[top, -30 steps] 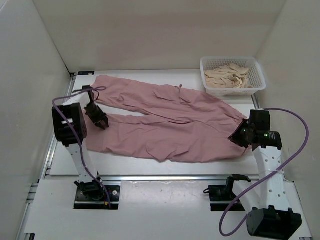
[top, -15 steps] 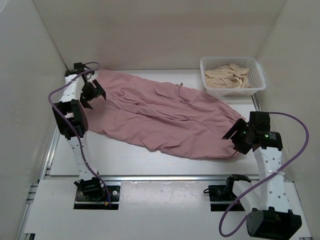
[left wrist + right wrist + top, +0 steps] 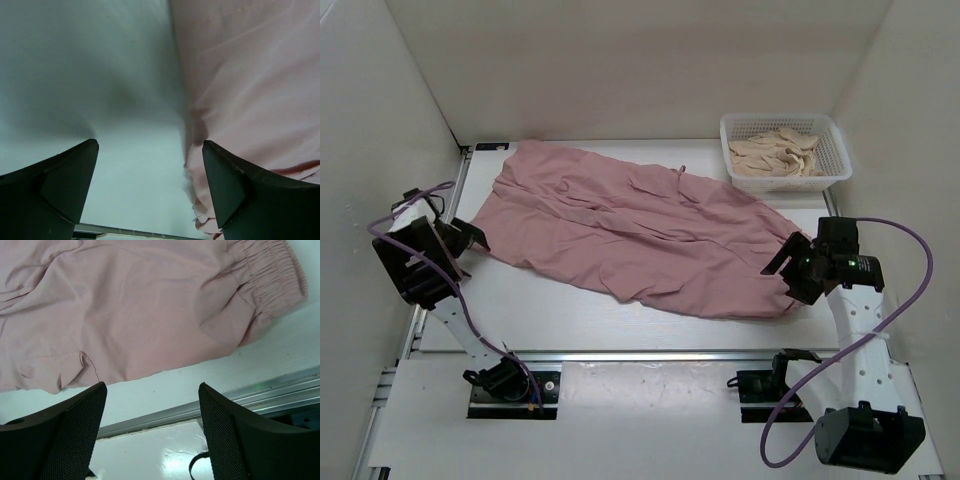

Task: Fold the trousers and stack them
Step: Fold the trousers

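Note:
The dusty-pink trousers (image 3: 640,230) lie folded lengthwise, running from the far left down to the near right of the white table (image 3: 540,310). My left gripper (image 3: 473,237) hangs open just off their left edge, nothing between its fingers. In the left wrist view the left gripper (image 3: 150,145) is over bare table, with the trousers (image 3: 250,75) beside its right finger. My right gripper (image 3: 782,278) stands open at the trousers' near right end. In the right wrist view the right gripper (image 3: 152,387) is empty, the trousers (image 3: 150,305) and their elastic waistband (image 3: 275,265) lying beyond its fingertips.
A white basket (image 3: 841,168) holding beige cloth (image 3: 775,152) stands at the back right, just past the trousers. A metal rail (image 3: 640,353) runs along the table's near edge. White walls close in the left, back and right sides.
The left gripper carried the near leg over onto the far one, let go and drew back to the left. The right gripper opened and released the waistband end.

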{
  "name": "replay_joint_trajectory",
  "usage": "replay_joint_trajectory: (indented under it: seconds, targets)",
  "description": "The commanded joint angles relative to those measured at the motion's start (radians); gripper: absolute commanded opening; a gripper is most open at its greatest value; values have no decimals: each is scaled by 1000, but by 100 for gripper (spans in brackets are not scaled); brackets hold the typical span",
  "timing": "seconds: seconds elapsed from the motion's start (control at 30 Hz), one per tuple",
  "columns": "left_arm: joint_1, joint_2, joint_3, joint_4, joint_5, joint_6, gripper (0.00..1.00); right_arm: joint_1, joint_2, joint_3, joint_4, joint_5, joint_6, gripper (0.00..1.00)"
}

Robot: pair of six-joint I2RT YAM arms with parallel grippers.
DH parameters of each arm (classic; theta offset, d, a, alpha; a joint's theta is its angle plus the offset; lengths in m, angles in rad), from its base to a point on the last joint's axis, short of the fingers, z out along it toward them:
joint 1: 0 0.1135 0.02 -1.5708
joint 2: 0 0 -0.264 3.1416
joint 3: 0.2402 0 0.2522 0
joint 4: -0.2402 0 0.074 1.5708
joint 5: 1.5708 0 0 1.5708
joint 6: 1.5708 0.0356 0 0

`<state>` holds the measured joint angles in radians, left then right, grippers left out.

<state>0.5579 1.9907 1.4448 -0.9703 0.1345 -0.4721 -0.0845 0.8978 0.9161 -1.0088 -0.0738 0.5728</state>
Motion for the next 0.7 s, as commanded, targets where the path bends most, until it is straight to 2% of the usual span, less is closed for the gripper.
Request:
replay_joint_trajectory:
  seconds: [0.0,0.13,0.33,0.37,0.43,0.5,0.57,0.67]
  targets:
    - [-46,9,40,56,47,-20,98,5,18,-9,38,-58,-16,79]
    - [-70,72,86,56,27,-20,100,5,-39,-43,38,-67,-4,85]
    - [-95,118,135,56,-1,-30,100,5,-50,-52,38,-44,6,86]
    - [-104,131,146,56,-1,-30,97,5,-50,-52,38,-44,16,86]
    - [-115,163,166,56,-1,-30,86,5,-27,-65,38,-44,30,86]
    - [-136,172,192,56,-1,-30,74,5,-17,-94,53,-85,54,100]
    - [-147,181,203,56,-1,-30,45,-12,-17,-130,93,-200,90,100]
    - [-147,181,238,44,-10,-30,11,-34,-28,-239,147,-276,149,100]
